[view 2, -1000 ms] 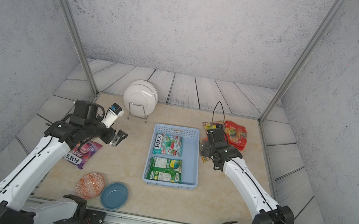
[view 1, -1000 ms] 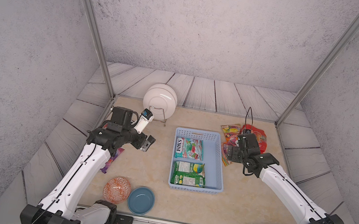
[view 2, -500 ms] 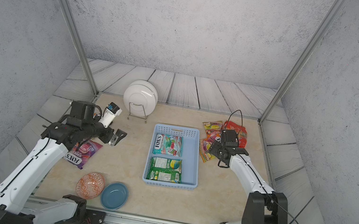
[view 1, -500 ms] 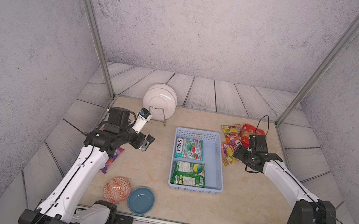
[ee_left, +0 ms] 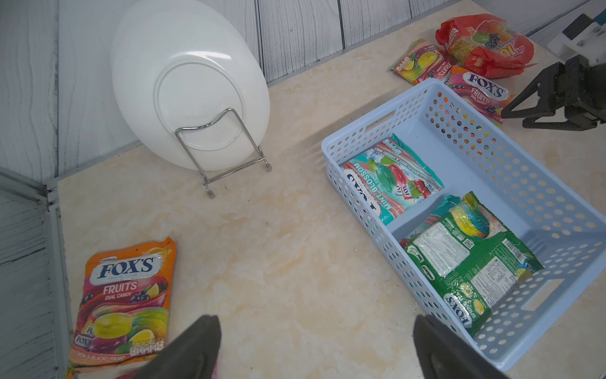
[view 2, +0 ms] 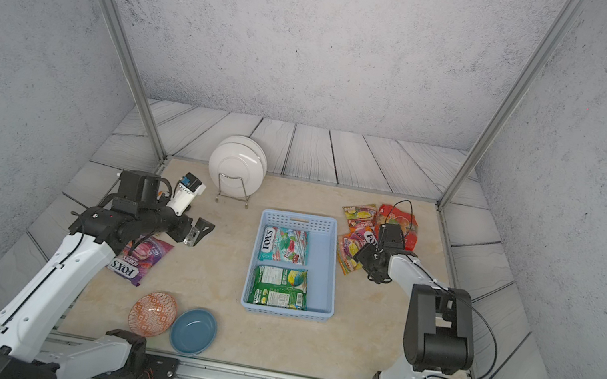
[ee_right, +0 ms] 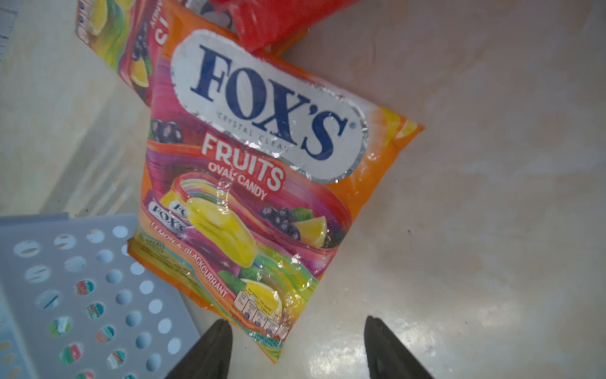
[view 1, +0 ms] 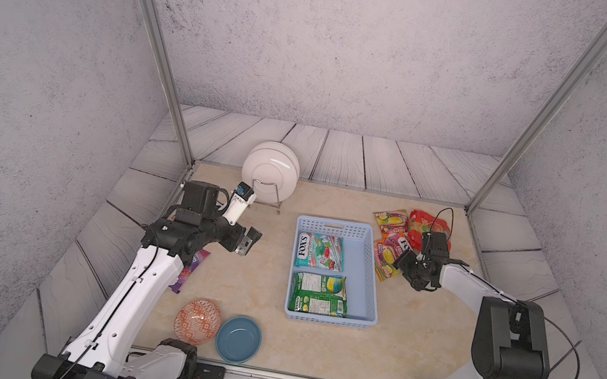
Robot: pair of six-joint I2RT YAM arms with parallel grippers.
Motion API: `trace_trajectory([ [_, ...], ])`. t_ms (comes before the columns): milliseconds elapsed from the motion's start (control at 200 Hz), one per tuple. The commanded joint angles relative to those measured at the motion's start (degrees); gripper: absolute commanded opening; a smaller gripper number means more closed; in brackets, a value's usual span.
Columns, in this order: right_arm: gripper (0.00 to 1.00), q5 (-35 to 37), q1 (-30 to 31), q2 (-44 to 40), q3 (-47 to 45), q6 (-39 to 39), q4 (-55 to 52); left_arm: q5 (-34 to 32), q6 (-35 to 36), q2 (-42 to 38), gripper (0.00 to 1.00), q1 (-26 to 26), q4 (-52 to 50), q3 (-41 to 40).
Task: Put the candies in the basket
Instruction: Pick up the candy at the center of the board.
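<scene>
The light blue basket [view 1: 373, 268] [view 2: 330, 265] holds a teal candy bag [view 1: 320, 251] and a green one [view 1: 319, 293]. Right of it lie two orange FOX'S bags [view 1: 387, 256] [view 1: 390, 219] and a red fruit bag [view 1: 423, 222]. My right gripper [view 1: 400, 264] [ee_right: 295, 323] is low at the near orange bag [ee_right: 249, 183], jaws apart, the bag's corner between the fingertips. My left gripper [view 1: 248, 240] [ee_left: 316, 323] hangs open and empty left of the basket. A purple bag [view 2: 142, 259] lies under the left arm, an orange bag [ee_left: 124, 302] beside it.
White plates in a wire rack [view 1: 271, 172] stand at the back left. An orange patterned bowl [view 1: 197, 321] and a dark blue bowl [view 1: 238, 339] sit near the front edge. Metal frame posts stand at the table's back corners.
The right arm's elbow has folded back and up while its gripper came down to the orange bag beside the basket, jaws narrowing. The left arm has stayed in place, still open.
</scene>
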Motion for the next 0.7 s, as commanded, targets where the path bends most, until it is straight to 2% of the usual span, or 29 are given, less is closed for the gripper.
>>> trace_trajectory([
  [0,0.63,-3.38,-1.11,2.75,-1.25,2.6,4.65,1.65,-0.84,0.24,0.98,0.7,0.48,0.05],
  [375,0.53,-5.05,-2.07,9.1,0.3,3.26,9.83,1.45,-0.55,0.59,0.98,0.69,0.48,-0.05],
  [515,0.31,-6.24,-2.24,9.77,0.97,2.77,11.5,1.35,-0.57,0.59,0.98,0.69,0.18,-0.05],
  [656,0.0,-6.34,-2.33,7.3,1.7,0.36,10.31,1.2,-0.42,0.84,0.98,0.72,0.18,0.27],
  [691,0.0,-6.28,-2.33,6.37,1.94,-0.62,9.73,1.17,-0.37,0.94,0.98,0.73,0.23,0.17],
])
